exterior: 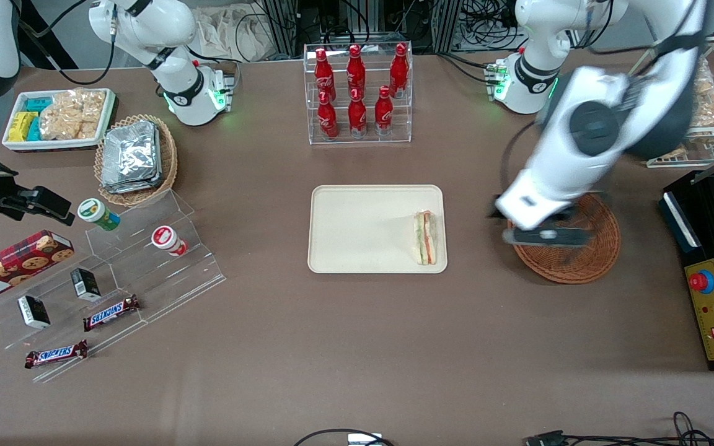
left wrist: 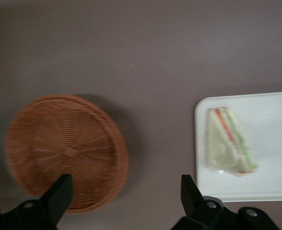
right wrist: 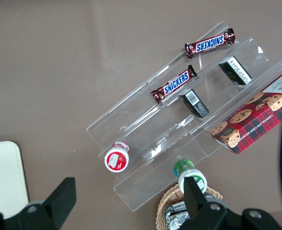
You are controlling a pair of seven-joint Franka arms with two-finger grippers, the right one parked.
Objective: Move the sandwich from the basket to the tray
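Two Snickers bars (exterior: 56, 354) in shiny brown wrappers are lying nearest the front camera, on a clear stepped acrylic riser (exterior: 146, 272) toward the parked arm's end of the brown surface (exterior: 357, 347). A red tartan cookie box (exterior: 13, 263) is leaning beside them, and a tan wicker basket of foil packets (exterior: 134, 158) is sitting farther from the camera. In the middle, the flat cream tray (exterior: 363, 229) with rounded corners is holding the sandwich (exterior: 426, 237), a clear-wrapped wedge lying at the tray's edge toward the working arm. Farther back, red bottles (exterior: 357, 90) are standing in a clear rack. The gripper (left wrist: 124, 191) is hovering over the round reddish-brown woven basket (exterior: 586, 260), partly hiding it, jaws spread and gripping nothing.
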